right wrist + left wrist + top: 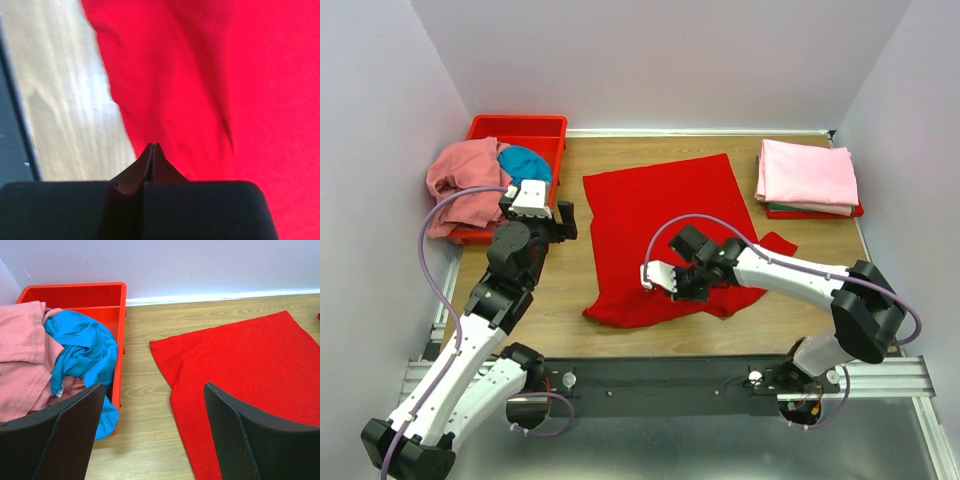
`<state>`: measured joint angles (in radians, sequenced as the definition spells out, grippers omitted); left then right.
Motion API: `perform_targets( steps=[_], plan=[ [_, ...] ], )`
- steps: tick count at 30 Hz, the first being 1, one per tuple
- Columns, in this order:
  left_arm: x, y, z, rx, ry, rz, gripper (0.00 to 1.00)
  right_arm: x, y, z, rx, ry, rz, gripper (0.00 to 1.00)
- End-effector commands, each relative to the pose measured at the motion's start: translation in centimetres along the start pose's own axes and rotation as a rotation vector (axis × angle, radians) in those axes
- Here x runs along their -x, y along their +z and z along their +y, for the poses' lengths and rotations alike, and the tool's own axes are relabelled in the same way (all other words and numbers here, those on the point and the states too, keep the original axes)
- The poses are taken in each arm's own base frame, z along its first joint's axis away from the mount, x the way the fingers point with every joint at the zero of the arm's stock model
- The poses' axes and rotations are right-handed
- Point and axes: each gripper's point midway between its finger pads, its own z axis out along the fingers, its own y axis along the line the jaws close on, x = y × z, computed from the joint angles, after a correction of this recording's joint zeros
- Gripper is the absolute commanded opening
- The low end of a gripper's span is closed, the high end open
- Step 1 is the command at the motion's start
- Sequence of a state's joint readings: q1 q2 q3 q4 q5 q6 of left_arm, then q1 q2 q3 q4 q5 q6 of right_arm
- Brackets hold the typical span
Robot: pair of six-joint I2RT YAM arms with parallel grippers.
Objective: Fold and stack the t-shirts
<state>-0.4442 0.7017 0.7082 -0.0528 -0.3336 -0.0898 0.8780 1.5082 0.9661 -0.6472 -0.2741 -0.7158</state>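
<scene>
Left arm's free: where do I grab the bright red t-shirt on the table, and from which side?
Pinch the far-left corner of the bright red cloth t-shirt, coming in from its left, low over the wooden table. That corner lies flat and exposed, and the open left gripper faces it.

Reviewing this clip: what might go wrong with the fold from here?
1. The right gripper seems to pinch only a thin ridge of the red t-shirt; it may slip out.
2. The left gripper is open, off the shirt, so a one-sided pull could drag or bunch it.
</scene>
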Motion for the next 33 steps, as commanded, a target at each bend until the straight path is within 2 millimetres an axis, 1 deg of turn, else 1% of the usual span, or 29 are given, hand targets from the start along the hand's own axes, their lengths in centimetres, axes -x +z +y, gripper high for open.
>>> perform_targets(
  steps=[1, 3, 4, 5, 6, 7, 8, 9, 11, 14, 17, 19, 20, 21, 22, 23, 24, 25, 26, 28, 29, 31, 32, 33],
  plan=[
    [0.7, -0.2, 0.5, 0.020, -0.004, -0.031, 0.87, -1.2, -0.4, -2.6, -0.052, 0.024, 0.066, 0.01],
    [0.8, -0.2, 0.5, 0.020, -0.006, -0.036, 0.87, -1.1, -0.5, -3.8, -0.074, 0.047, 0.069, 0.00],
    [0.8, -0.3, 0.6, 0.022, -0.006, -0.036, 0.87, -1.3, -0.4, -4.9, -0.083, 0.071, 0.075, 0.00],
    [0.8, -0.3, 0.6, 0.022, -0.005, -0.034, 0.87, -1.2, -0.5, -5.6, -0.094, 0.087, 0.072, 0.01],
    [0.8, -0.3, 0.5, 0.020, -0.007, -0.034, 0.87, -1.6, -0.6, -6.4, -0.103, 0.113, 0.075, 0.01],
    [0.9, -0.3, 0.5, 0.020, -0.006, -0.037, 0.87, -1.1, -0.9, -7.3, -0.120, 0.120, 0.059, 0.02],
    [0.9, -0.3, 0.5, 0.019, -0.006, -0.037, 0.87, -1.3, -0.6, -7.7, -0.115, 0.138, 0.064, 0.04],
    [0.9, -0.3, 0.5, 0.017, -0.008, -0.039, 0.87, -1.6, -0.8, -8.3, -0.124, 0.163, 0.061, 0.06],
    [1.0, -0.3, 0.5, 0.018, -0.007, -0.040, 0.87, -1.3, -1.0, -9.2, -0.140, 0.177, 0.054, 0.09],
    [1.1, -0.4, 0.5, 0.015, -0.005, -0.044, 0.87, -1.5, -1.1, -10.1, -0.162, 0.206, 0.062, 0.20],
    [1.1, -0.4, 0.5, 0.014, -0.004, -0.044, 0.87, -1.6, -1.4, -11.4, -0.203, 0.247, 0.065, 0.27],
    [1.0, -0.4, 0.5, 0.014, -0.003, -0.043, 0.87, -1.9, -1.9, -12.3, -0.236, 0.292, 0.064, 0.28],
    [1.0, -0.4, 0.5, 0.014, -0.002, -0.043, 0.87, -2.0, -2.2, -12.6, -0.248, 0.305, 0.062, 0.32],
    [1.2, -0.5, 0.5, 0.014, -0.003, -0.047, 0.87, -2.0, -2.6, -12.8, -0.261, 0.322, 0.053, 0.42],
    [1.1, -0.5, 0.5, 0.014, -0.003, -0.047, 0.87, -2.0, -3.4, -12.9, -0.278, 0.329, 0.039, 0.49],
    [1.1, -0.5, 0.5, 0.012, -0.005, -0.049, 0.87, -1.9, -3.6, -12.8, -0.277, 0.332, 0.030, 0.58],
    [1.3, -0.6, 0.5, 0.012, -0.007, -0.053, 0.87, -1.9, -3.9, -12.6, -0.278, 0.330, 0.023, 0.62],
    [1.4, -0.6, 0.5, 0.010, -0.006, -0.056, 0.87, -1.7, -4.7, -12.2, -0.286, 0.324, 0.003, 0.63],
    [1.4, -0.6, 0.5, 0.009, -0.007, -0.057, 0.87, -1.6, -4.9, -11.8, -0.280, 0.320, -0.006, 0.65],
    [1.4, -0.6, 0.5, 0.007, -0.007, -0.057, 0.87, -1.0, -5.2, -10.8, -0.248, 0.302, -0.048, 0.66],
    [1.2, -0.5, 0.4, 0.004, -0.004, -0.053, 0.87, -0.7, -5.4, -9.4, -0.210, 0.286, -0.085, 0.66],
    [1.3, -0.6, 0.3, 0.001, -0.006, -0.054, 0.87, -0.4, -5.4, -8.1, -0.166, 0.247, -0.116, 0.67],
    [1.4, -0.6, 0.3, -0.002, -0.006, -0.055, 0.87, -0.1, -5.3, -6.4, -0.099, 0.239, -0.149, 0.66],
    [1.4, -0.7, 0.3, -0.002, -0.007, -0.058, 0.87, 0.1, -5.3, -5.5, -0.057, 0.207, -0.166, 0.66]
  ],
)
